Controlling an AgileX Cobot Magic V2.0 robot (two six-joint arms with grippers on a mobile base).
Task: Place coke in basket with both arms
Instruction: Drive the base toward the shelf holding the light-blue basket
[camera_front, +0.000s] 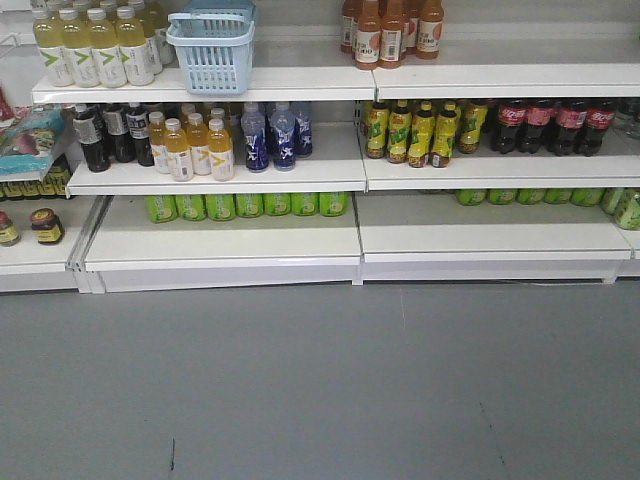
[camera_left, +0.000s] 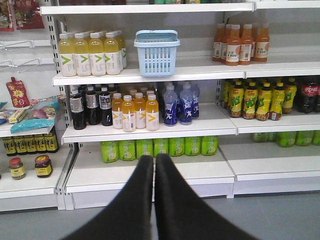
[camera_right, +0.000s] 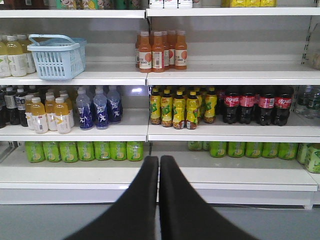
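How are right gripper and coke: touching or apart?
Apart. Right wrist view: right gripper points at the bottom shelf; coke stands on the shelf above.

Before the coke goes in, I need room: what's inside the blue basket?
Nothing shows above the rim or through the slots of the basket. Its floor is hidden by the walls in every view.

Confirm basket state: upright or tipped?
Upright. The basket stands level on its base on the upper shelf, opening upward, beside the pale yellow bottles. Its contents: cannot tell.
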